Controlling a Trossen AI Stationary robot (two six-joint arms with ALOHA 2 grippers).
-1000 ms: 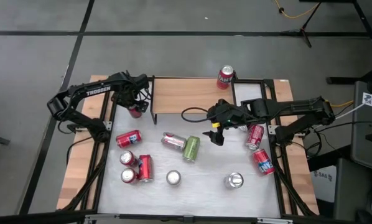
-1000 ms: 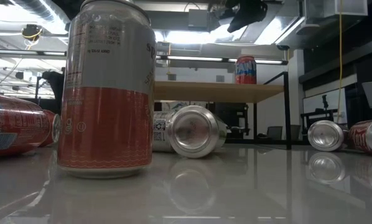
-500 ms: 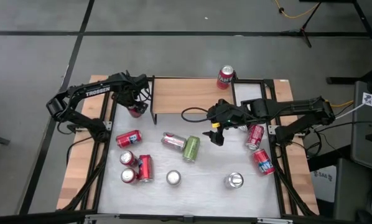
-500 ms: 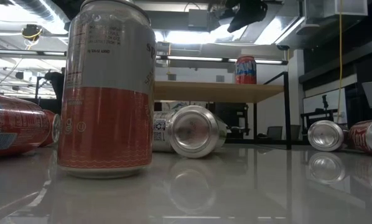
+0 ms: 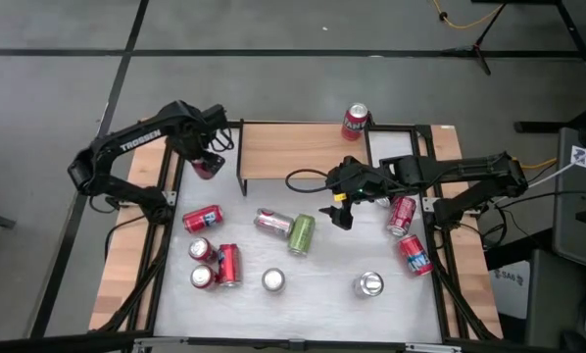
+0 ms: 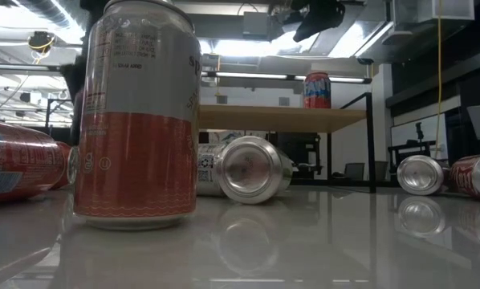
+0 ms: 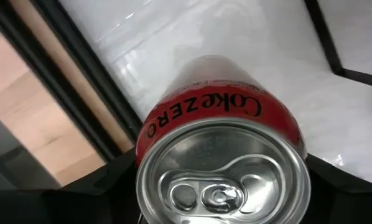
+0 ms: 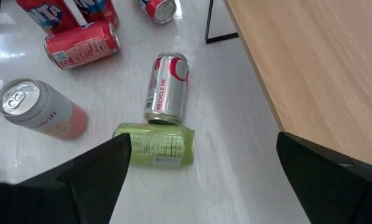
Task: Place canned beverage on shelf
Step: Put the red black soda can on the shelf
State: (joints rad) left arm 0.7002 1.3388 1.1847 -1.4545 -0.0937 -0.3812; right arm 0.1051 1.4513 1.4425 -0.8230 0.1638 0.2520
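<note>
Left gripper holds a red Coke Zero can between its fingers, near the left end of the shelf, raised beside the shelf's black leg. I see the can top facing the wrist camera. My right gripper hangs with its fingers wide apart and holding nothing, above the white table, just in front of the shelf, near a silver can and a green can. One red can stands at the shelf's back edge.

Red Coke Zero can, light-wood shelf
</note>
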